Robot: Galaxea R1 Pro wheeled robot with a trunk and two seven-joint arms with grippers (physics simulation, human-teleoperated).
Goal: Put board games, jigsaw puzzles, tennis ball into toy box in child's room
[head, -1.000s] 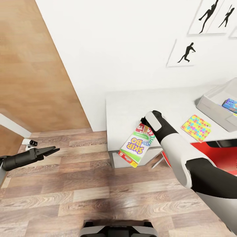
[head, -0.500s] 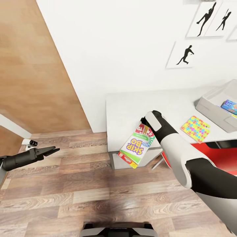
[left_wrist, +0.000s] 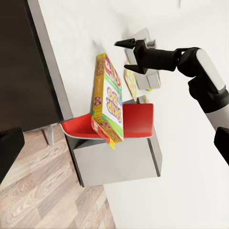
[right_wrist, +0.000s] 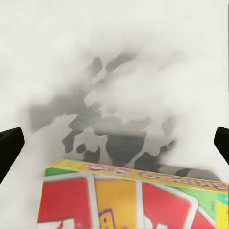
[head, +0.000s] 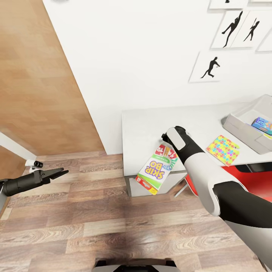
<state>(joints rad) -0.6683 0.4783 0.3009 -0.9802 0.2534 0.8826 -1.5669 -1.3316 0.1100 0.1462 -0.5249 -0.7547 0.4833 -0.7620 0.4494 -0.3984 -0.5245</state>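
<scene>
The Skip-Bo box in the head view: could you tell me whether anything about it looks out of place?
Yes. The Skip-Bo box juts out past the table's edge, resting only partly on the tabletop, with its cover upside down in the head view. Nothing looks damaged or spilled.

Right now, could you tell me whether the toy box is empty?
Not empty: the toy box at the table's far end already holds a blue board game.

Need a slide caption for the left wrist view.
Right end effector is open and empty near the green-edged Skip-Bo board game box jutting over the edge of the pale grey table.
</scene>
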